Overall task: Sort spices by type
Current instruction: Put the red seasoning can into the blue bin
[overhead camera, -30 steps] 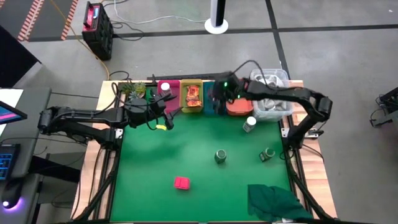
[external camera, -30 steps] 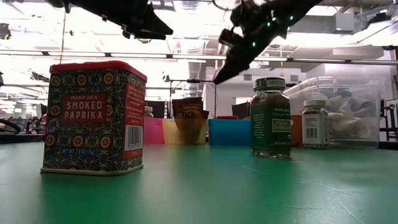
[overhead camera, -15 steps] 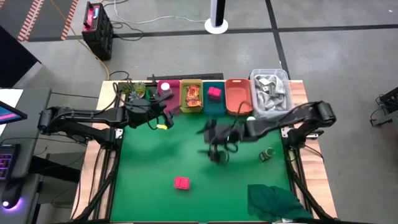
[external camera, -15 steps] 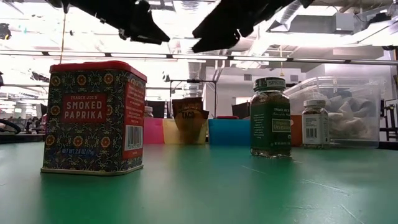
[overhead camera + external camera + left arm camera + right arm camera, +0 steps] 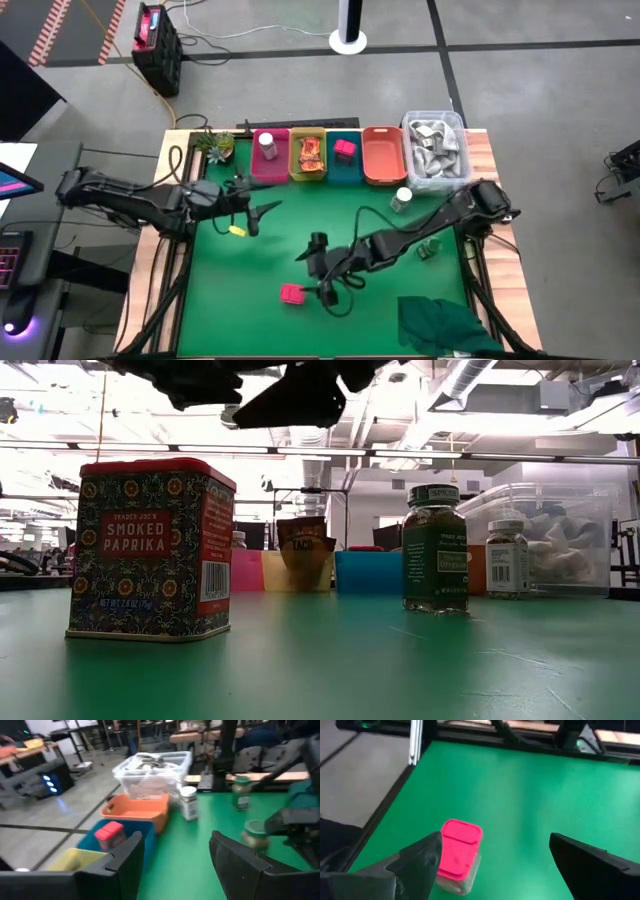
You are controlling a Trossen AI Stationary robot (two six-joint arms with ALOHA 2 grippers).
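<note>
Your right gripper [image 5: 322,268] sits low over the green table [image 5: 250,290], jaws spread wide with nothing between them. The pink little box [image 5: 291,293] lies on the mat just ahead of the fingertips, apart from them; in the right wrist view that same box [image 5: 459,854] shows between the two dark fingers [image 5: 420,860], farther out than their tips, not touched.

Your left gripper [image 5: 262,211] hangs over the mat on the bin side, jaws apart and holding nothing. A small yellow tag hangs on its own cable.

Beyond your left gripper, at the table's far edge, stands the bin row: pink bin [image 5: 268,165] with a white-capped jar [image 5: 267,143] in it, yellow bin [image 5: 309,170] with an orange-brown flat packet [image 5: 310,152], blue bin [image 5: 344,170] with a second pink box [image 5: 345,149], orange bin [image 5: 383,160], then a clear tub [image 5: 434,150].

Behind your right gripper, along its arm: a white-capped jar [image 5: 401,199] near the orange bin, and a green-lidded jar [image 5: 430,249] partly hidden by the arm. The left wrist view shows two green-lidded jars [image 5: 256,831], [image 5: 241,791] standing on the mat. A dark green cloth [image 5: 440,325] lies at the near corner, well apart from your right gripper.
</note>
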